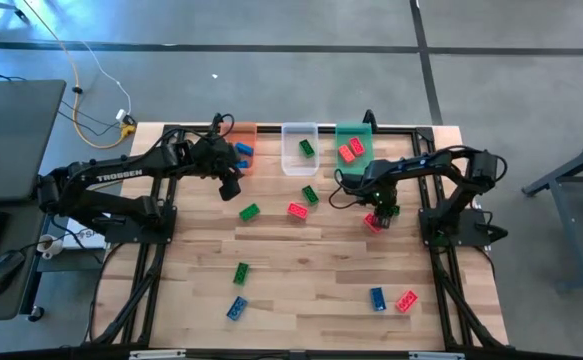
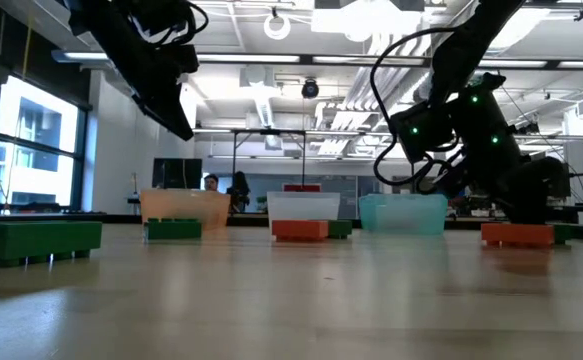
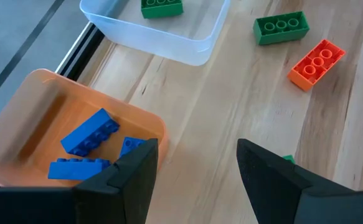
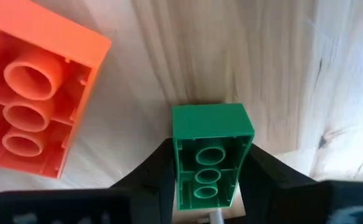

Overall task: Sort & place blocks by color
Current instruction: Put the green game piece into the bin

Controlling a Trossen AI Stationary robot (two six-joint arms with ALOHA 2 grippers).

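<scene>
Wooden planks make up the bench [image 1: 301,270], which stands on a grey floor with three bins lined along its far edge: orange bin [image 3: 50,118], clear bin [image 1: 299,148] and green bin [image 1: 354,140]. Blue blocks [image 3: 89,132] lie in the orange bin, one green block [image 1: 306,147] in the clear one and red blocks [image 1: 351,150] in the green one, so each colour has its home.

Down at the bench, in front of the green bin, the right hand [image 4: 209,190] has its two dark fingers pressed against the long sides of an upturned green block [image 4: 211,155], its hollow underside showing. A red block [image 4: 35,102] lies just beside it, also hollow side up. Gripping the long sides probably keeps the small brick from twisting.

Hovering by the orange bin, the left hand [image 3: 197,177] stands half open and empty, presumably waiting its turn. More red, green and blue blocks lie scattered over the bench, so much sorting remains.
</scene>
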